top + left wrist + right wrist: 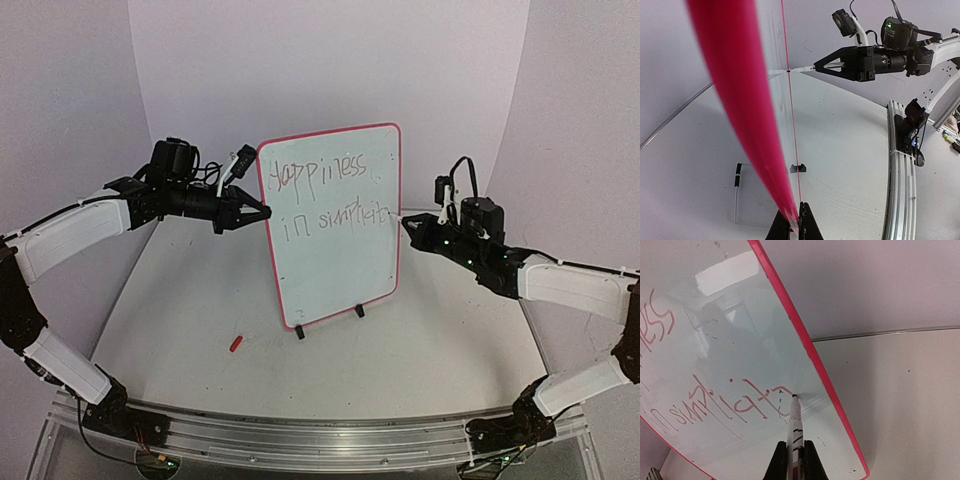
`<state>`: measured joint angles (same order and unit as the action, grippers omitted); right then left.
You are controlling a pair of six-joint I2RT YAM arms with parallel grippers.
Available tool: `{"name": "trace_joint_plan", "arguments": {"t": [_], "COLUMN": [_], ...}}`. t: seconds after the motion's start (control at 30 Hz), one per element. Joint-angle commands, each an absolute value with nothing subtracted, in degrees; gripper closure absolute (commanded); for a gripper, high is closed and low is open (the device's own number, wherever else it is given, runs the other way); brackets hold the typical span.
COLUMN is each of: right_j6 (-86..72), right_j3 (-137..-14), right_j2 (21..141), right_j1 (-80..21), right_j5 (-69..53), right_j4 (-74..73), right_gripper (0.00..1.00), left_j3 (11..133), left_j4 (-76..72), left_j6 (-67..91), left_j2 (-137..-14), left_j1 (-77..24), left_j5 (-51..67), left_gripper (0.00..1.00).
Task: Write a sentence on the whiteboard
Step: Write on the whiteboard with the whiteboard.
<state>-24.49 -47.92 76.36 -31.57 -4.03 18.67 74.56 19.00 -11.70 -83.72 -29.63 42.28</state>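
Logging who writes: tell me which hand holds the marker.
The right hand: it grips the marker, tip on the whiteboard; the left hand only clamps the whiteboard's edge.

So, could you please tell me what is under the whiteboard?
Two black clips sit at the whiteboard's bottom edge, resting on the table. From above, the board covers the rest of the wire stand behind them.

One whiteboard [335,265] stands on one counter [190,300], propped on two black clips [299,331], and bears one sentence [315,172] in two lines. There are also one marker pen [794,422], one small red piece [236,343], and two claws: left claw [266,212] and right claw [410,221].
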Motion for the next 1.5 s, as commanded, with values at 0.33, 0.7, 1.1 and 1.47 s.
{"name": "trace_joint_plan", "arguments": {"t": [0.33, 0.7, 1.1, 1.47], "right_j6": [-24.42, -22.33, -21.14, -23.50], "right_j3": [-47.31, -50.32, -50.72, -46.45], "right_j2": [71.84, 73.46, 75.49, 75.60], "right_j1": [-31.47, -31.51, -31.54, -31.53], "right_j5": [-3.56, -3.69, -2.34, -2.98], "right_j4": [18.80, 19.85, 22.50, 22.50], "right_gripper": [1.00, 1.00, 1.00, 1.00], "left_j3": [73.04, 73.04, 72.95, 72.95], "left_j4": [30.49, 30.51, 30.54, 30.44], "left_j6": [-15.55, -15.52, -15.54, -15.42], "left_j2": [-84.82, -85.08, -85.17, -85.40], "left_j1": [-30.50, -30.50, -30.50, -30.50], "left_j5": [39.98, 39.92, 39.97, 40.29], "left_gripper": [1.00, 1.00, 1.00, 1.00]}}
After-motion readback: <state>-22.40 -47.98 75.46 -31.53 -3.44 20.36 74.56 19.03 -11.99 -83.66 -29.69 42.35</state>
